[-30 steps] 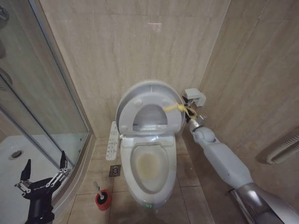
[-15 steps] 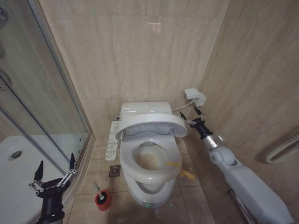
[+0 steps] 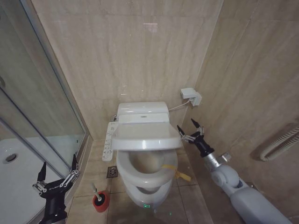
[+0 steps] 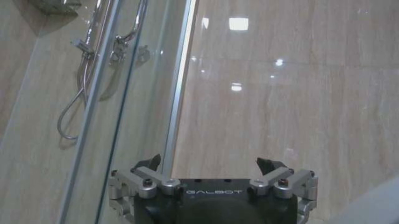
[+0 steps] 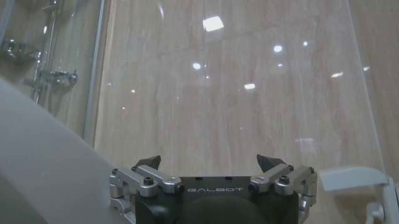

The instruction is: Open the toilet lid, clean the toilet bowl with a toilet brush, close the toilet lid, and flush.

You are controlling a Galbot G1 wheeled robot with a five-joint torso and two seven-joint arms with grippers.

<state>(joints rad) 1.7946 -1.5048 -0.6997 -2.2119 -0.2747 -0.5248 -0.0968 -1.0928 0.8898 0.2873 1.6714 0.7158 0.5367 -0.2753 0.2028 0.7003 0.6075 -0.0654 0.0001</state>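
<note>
White lid (image 3: 144, 136) hangs half-lowered over the bowl (image 3: 140, 186), right gripper (image 3: 191, 132) spread open and empty just beside its edge, so closing looks in hand, with flushing left; left gripper (image 3: 57, 178) idles open to the left of the brush (image 3: 97, 195).

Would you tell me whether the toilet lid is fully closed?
Not fully: the toilet lid hangs partway down, tilted above the seat ring.

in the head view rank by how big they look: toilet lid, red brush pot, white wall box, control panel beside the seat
1. toilet lid
2. control panel
3. white wall box and red brush pot look about alike, so I won't rank them; the pot is nearer the camera.
</note>
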